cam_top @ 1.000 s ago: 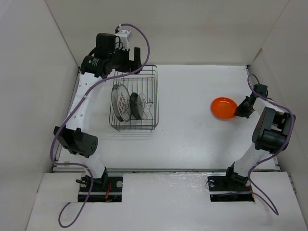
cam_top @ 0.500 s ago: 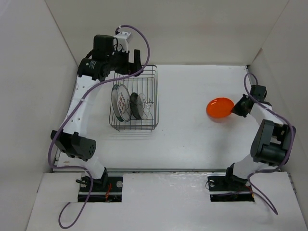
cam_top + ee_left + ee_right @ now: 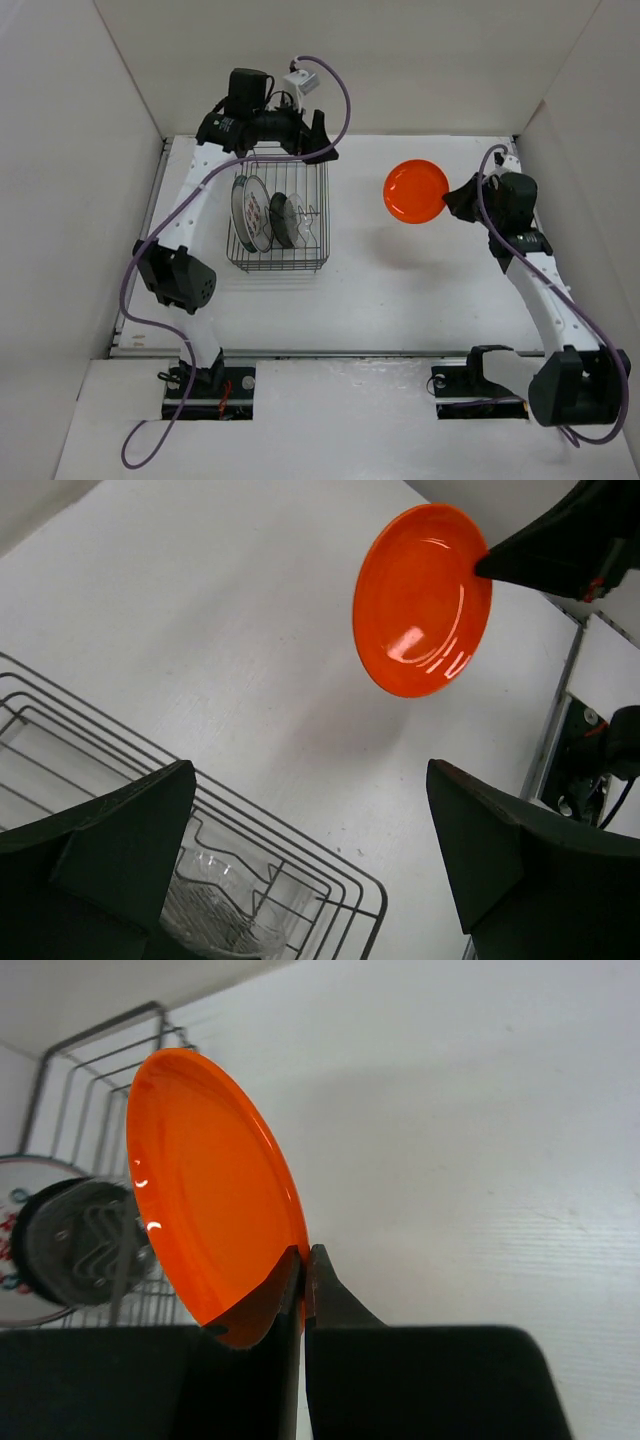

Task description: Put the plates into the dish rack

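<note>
While right jaws pinch the orange plate [image 3: 415,192] aloft, left jaws wide, it next needs slotting into the dish rack [image 3: 280,266].

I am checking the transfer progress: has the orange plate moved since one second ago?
Yes. In the top view the orange plate, pinched by the right gripper, has moved left, closer to the dish rack.

Left arm [image 3: 262,123] overhangs the dish rack's [image 3: 280,262] far right corner.
</note>
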You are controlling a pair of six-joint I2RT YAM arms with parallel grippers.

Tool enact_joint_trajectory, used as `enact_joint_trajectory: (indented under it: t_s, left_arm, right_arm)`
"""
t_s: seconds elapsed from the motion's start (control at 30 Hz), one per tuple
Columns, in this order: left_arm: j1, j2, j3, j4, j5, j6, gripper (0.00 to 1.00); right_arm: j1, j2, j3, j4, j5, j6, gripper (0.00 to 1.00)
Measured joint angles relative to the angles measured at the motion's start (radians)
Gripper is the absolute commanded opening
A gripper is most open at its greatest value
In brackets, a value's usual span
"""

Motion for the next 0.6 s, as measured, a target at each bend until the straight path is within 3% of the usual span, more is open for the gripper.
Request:
enact_joint_trajectory:
  t_s: [0.23, 0.6]
  left_arm:
    - [-0.002, 0.153, 0.008, 0.012, 0.150, 0.016, 0.99]
    - [-0.035, 0.182, 0.008, -0.006, 0.315, 0.040, 0.99]
  right_arm:
    - [0.111, -0.128, -0.003, 0.070, -0.083, -0.033, 0.00]
    - [0.185, -0.083, -0.003, 0.094, -0.073, -0.057, 0.00]
